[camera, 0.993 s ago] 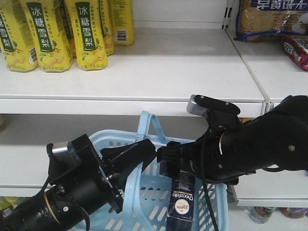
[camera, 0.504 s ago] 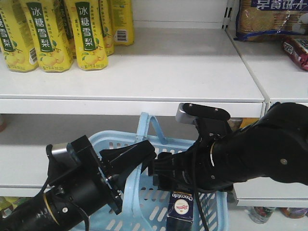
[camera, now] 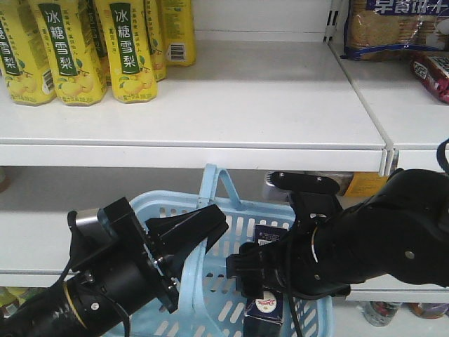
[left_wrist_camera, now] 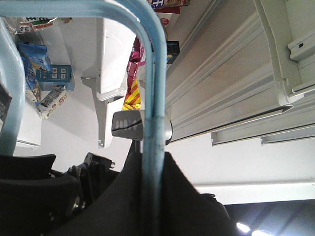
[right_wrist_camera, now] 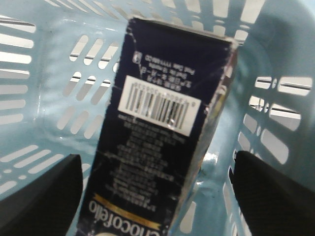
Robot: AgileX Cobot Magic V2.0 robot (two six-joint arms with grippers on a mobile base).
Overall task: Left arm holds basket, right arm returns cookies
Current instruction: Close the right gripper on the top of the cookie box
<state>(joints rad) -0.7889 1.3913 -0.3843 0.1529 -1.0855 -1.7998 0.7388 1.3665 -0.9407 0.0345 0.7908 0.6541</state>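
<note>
**Now the right claw drops to the cookies**

Over the last second the right arm has sunk from above the basket's (camera: 163, 199) rim down into it, while the cookies (right_wrist_camera: 162, 132) have not moved. The box stands tilted inside the basket, leaning toward a corner, barcode face up toward the wrist camera. The right claw (right_wrist_camera: 157, 196) is spread wide. One finger (right_wrist_camera: 42, 196) sits just beside the box's left edge and the other (right_wrist_camera: 275, 196) further off on its right, and neither touches the cardboard in that view.

The left claw (camera: 207, 235) has stayed where it was, clamped on one hoop handle (camera: 210, 175). The left wrist view shows the blue bar running straight between its black fingers. The basket has kept its place below the white counter (camera: 245, 105), where the yellow bottles (camera: 130, 49) stand.

So the approach looks nearly finished and the grasp is not yet made. The likely next move is to squeeze the box across its narrow sides, then lift it clear of the rim and handles toward the counter. With the box leaning, the fingers may meet it unevenly and push it against the slotted wall rather than seat squarely.
</note>
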